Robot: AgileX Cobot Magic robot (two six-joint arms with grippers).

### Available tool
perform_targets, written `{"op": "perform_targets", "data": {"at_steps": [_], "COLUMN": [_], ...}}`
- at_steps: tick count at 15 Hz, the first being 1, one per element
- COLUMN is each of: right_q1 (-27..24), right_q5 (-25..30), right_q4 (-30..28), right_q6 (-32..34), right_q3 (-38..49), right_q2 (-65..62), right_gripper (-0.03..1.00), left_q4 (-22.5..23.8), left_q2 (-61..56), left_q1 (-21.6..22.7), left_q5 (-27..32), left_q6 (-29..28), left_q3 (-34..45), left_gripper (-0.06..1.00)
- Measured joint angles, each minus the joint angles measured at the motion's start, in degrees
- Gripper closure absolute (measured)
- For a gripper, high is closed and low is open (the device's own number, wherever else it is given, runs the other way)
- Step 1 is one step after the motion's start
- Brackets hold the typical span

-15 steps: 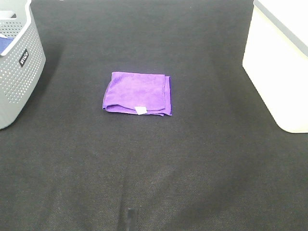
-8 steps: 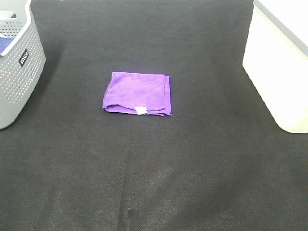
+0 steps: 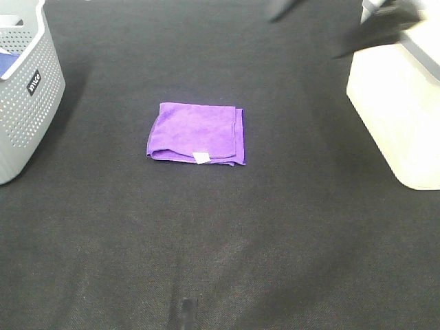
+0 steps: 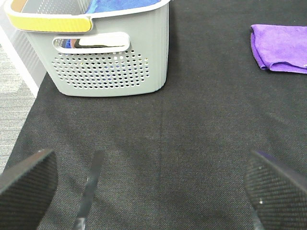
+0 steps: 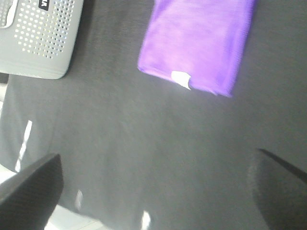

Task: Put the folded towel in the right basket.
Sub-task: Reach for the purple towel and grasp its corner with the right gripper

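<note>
The folded purple towel point(image 3: 196, 133) lies flat on the black mat, with a small white tag point(image 3: 201, 157) at its near edge. The white right basket point(image 3: 402, 103) stands at the right edge. My right gripper point(image 3: 323, 24) shows as dark blurred fingers at the top right, high above the mat and far from the towel. In the right wrist view it point(image 5: 153, 191) is open and empty, and the towel point(image 5: 199, 43) lies below it. My left gripper point(image 4: 151, 191) is open and empty, well above the mat, with the towel point(image 4: 283, 48) far off.
A grey perforated basket point(image 3: 24, 89) with blue cloth inside stands at the left edge, close to the left gripper in the left wrist view point(image 4: 110, 57). It also shows in the right wrist view point(image 5: 41, 33). The black mat point(image 3: 220, 240) covers the table.
My right gripper has come into the exterior view at the top right, blurred by motion. The towel and both baskets have not moved.
</note>
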Motion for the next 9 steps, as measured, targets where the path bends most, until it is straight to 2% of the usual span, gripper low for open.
{"op": "perform_targets", "data": {"at_steps": [3,4,9], "right_q1": [0.3,0.3,0.3], "right_q5": [0.0,0.0,-0.4], "right_q4": [3.6,3.6,4.1], "right_q6": [-1.3,-1.3,-1.1], "right_q3": [-9.7,-9.7,-23.3], "right_q2": [13.9,13.9,29.7], "right_gripper": [0.01,0.01,0.01], "left_q4": [0.0,0.0,0.0], "left_q2": [0.0,0.0,0.0], "left_q1": [0.0,0.0,0.0], "left_q5": [0.0,0.0,0.0], "left_q6": [0.0,0.0,0.0], "left_q3": [0.0,0.0,0.0], "left_gripper": [-0.05,-0.05,-0.05]}}
